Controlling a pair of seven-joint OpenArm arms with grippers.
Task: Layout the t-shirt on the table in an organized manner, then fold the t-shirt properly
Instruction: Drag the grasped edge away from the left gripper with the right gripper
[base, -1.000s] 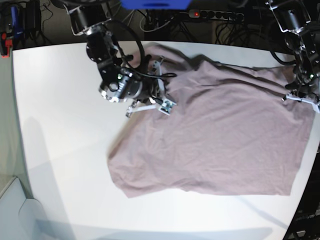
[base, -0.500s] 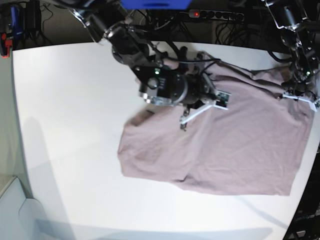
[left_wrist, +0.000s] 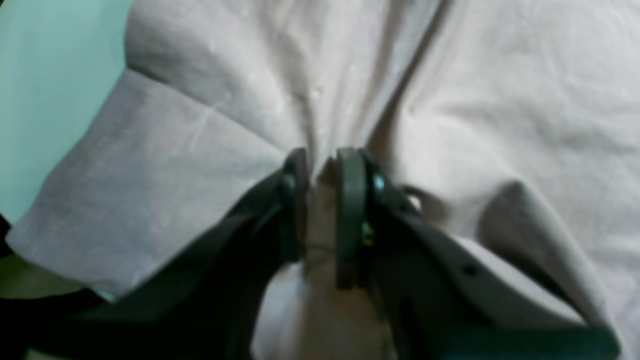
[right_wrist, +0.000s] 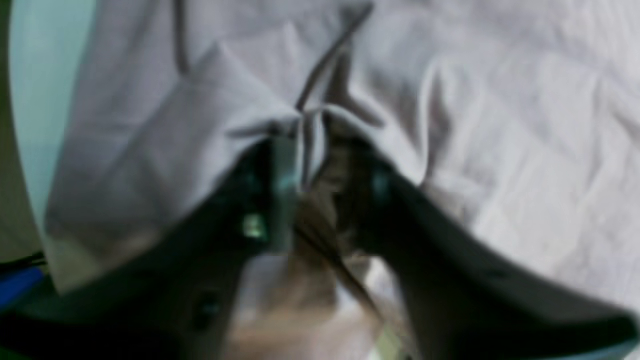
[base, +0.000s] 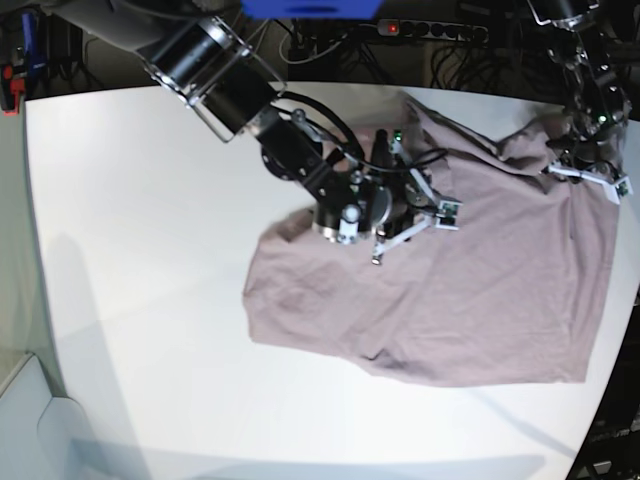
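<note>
Tracking the change over the last second: right tool (base: 412, 232) swinging from the far-left corner of the t-shirt (base: 480, 310) across to its middle, dragging that corner along.

Leaving the shirt narrower now, left side doubled over itself and bunched, lying on the right half of the tabletop (base: 140, 250), with the right edge running up to the tabletop rim.

Left tool (base: 585, 175) staying at the far-right corner and shifting slightly further back, lifting a ridge of cloth there.

Left wrist view: left tool (left_wrist: 322, 165) clenching a pinched fold, creases radiating out from the jaws.

Right wrist view: right tool (right_wrist: 312, 145) showing a fold of cloth sitting between the jaws with a visible gap. Picture too blurred for calling it gripped or let go, so not guessing.

Reading this as still the laying-out phase: looking like a flip or re-spread of the left side, not a clean fold, with no straight fold line showing.

Needing sleeves and collar located next; none identifiable in these views.

Risking more bunching if the right tool is dropping the cloth mid-shirt.
</note>
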